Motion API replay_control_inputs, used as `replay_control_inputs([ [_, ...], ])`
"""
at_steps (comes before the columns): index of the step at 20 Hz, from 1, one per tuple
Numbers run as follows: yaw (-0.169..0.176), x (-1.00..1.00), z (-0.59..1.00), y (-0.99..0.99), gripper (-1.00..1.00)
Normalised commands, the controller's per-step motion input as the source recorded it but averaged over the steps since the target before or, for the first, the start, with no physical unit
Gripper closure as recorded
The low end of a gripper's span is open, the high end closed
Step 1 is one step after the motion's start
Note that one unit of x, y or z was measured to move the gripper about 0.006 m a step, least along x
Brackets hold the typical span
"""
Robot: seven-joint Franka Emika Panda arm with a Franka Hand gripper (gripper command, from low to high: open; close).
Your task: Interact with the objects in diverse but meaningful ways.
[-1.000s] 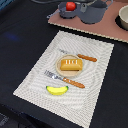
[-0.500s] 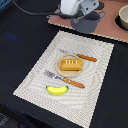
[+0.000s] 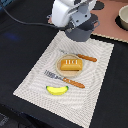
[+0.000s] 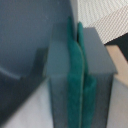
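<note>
The golden ridged bread loaf is seen on a small plate at the middle of a striped placemat on the dark counter. The yellow banana lies nearer the camera than the loaf, with an orange-handled fork between them and an orange-handled knife beyond the loaf. The gripper is held above the placemat's far edge, its green-padded jaws pressed together on the thin rim of the grey pot.
</note>
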Motion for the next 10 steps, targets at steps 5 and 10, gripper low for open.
replay_control_inputs([
  [5, -0.043, -1.00, 0.06, -0.05, 1.00],
  [10, -0.054, -0.99, -0.06, -0.07, 1.00],
])
